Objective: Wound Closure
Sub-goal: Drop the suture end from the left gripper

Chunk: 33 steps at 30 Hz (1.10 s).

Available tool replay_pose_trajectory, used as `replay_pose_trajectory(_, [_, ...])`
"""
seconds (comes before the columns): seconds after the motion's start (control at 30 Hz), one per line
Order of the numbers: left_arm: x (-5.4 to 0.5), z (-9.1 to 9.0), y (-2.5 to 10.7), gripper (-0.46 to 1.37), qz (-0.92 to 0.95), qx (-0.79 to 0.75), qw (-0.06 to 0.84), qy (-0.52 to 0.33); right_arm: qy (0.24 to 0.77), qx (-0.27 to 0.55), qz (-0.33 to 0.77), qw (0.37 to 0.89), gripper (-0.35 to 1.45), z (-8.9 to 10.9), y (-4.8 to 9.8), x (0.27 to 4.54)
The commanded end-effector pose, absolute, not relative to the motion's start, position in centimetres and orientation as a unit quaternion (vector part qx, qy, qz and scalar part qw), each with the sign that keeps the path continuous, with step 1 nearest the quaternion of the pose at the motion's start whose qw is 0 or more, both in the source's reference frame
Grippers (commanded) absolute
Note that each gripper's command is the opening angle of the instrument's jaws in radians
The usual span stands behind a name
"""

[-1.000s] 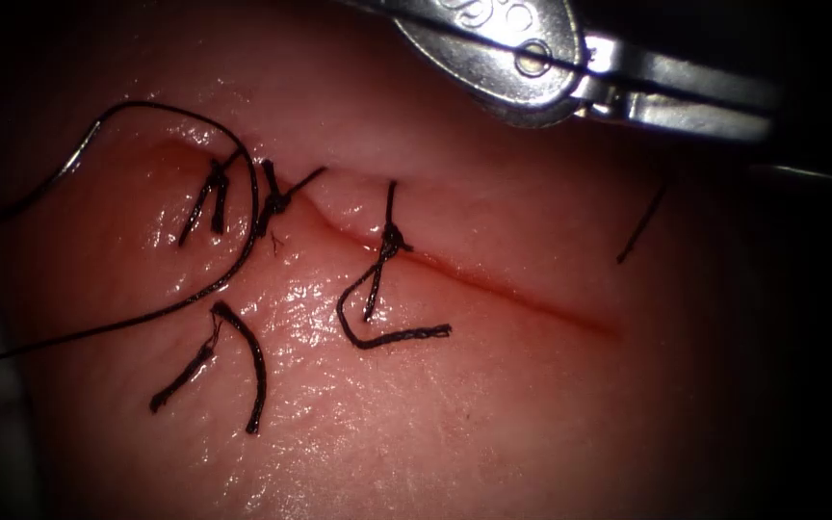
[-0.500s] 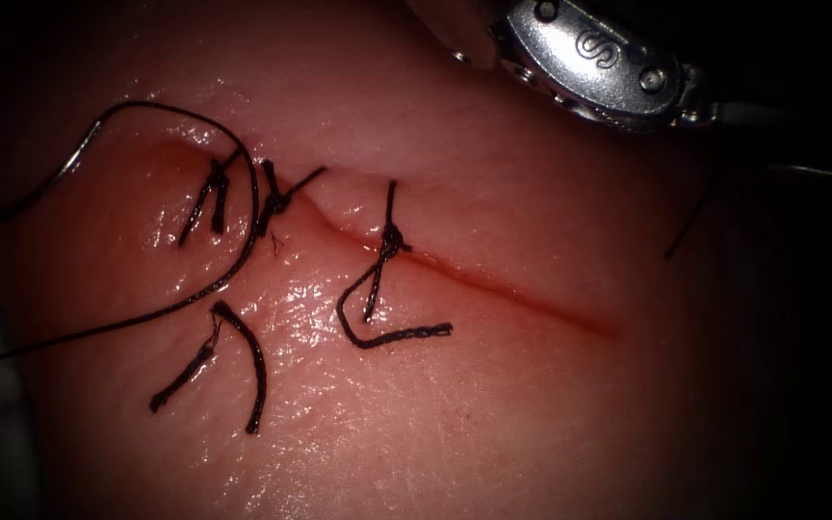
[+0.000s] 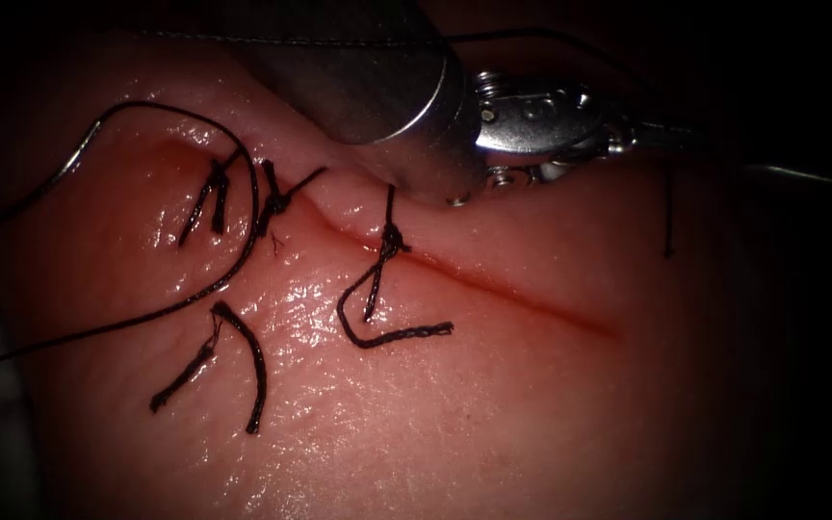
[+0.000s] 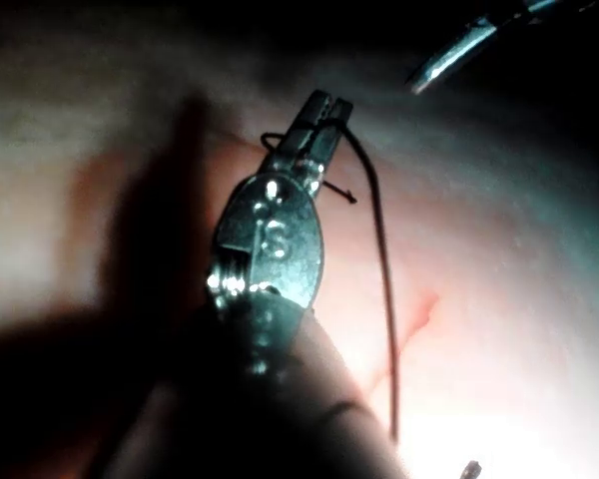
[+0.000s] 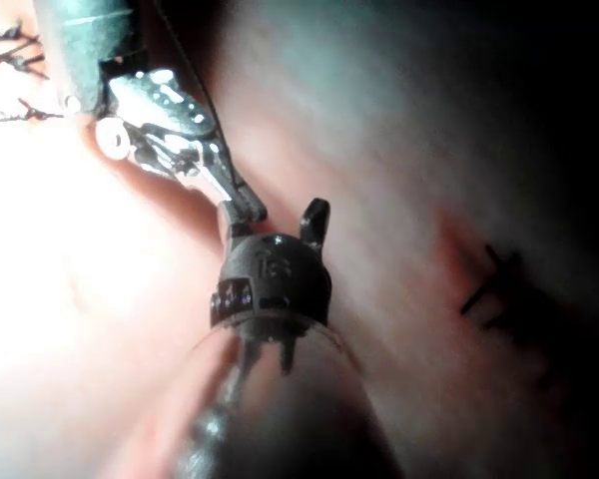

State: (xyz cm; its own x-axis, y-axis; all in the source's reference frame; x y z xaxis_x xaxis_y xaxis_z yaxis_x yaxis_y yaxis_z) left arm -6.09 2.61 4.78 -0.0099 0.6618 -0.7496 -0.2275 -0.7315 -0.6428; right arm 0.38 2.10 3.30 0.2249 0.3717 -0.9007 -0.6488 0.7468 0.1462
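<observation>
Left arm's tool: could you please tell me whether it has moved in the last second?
Yes. The left tool, shut on the thread, has come down the endoscope picture, toward the knotted stitch on the cut.

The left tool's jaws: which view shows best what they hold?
The left wrist view: the left tool has its jaws shut on the thread. The endoscope view gives its shaft and wrist, the tips lost in the dark. The right wrist view gives its wrist.

endoscope looks down; wrist views close; all share tissue [image 3: 493, 385].
</observation>
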Motion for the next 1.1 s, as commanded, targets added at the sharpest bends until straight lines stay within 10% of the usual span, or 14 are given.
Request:
replay_pose_trajectory(0.03, [-6.10,4.8,2.6,-0.11,0.686,-0.620,0.336,-0.178,0.527,-0.130,0.330,0.772,1.16,3.3,2.1,0.39])
replay_pose_trajectory(0.13, [-6.08,4.7,2.6,-0.09,0.686,-0.612,0.355,-0.169,0.528,-0.130,0.330,0.772,1.17,3.3,2.1,0.41])
replay_pose_trajectory(0.67, [-6.08,4.4,2.4,1.28,0.788,-0.492,0.352,-0.113,0.528,-0.129,0.329,0.772,1.20,3.3,2.1,0.44])
replay_pose_trajectory(1.1, [-5.55,3.5,2.2,1.32,0.803,-0.486,0.327,-0.113,0.527,-0.128,0.329,0.773,1.21,3.3,2.1,0.45])
